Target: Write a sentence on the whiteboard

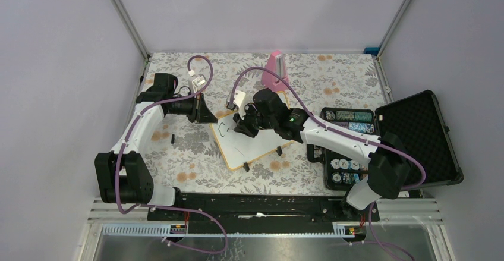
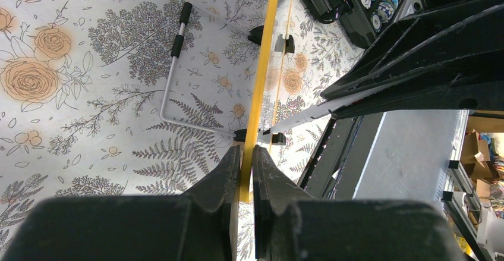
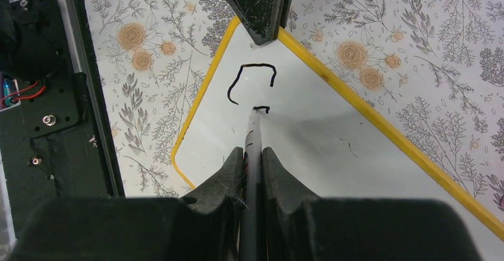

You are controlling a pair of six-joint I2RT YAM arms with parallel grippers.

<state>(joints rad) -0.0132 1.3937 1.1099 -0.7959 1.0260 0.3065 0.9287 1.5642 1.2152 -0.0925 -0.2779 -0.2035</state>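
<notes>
The whiteboard (image 1: 252, 148) lies tilted on the flowered table, white with a yellow rim. My left gripper (image 1: 209, 118) is shut on its rim at the far left corner; in the left wrist view the jaws (image 2: 246, 149) pinch the yellow edge (image 2: 261, 65). My right gripper (image 3: 253, 151) is shut on a white marker (image 3: 254, 136) whose tip touches the board. Of the sentence, only a curved black stroke (image 3: 252, 74) and a short dash (image 3: 262, 109) at the tip show. The left fingers (image 3: 261, 11) hold the rim just beyond the stroke.
An open black case (image 1: 416, 136) with round items lies right of the board. A pink object (image 1: 275, 68) stands behind it. The board's wire stand (image 2: 172, 76) and black feet (image 1: 279, 151) stick out. A small black piece (image 1: 172, 138) lies left.
</notes>
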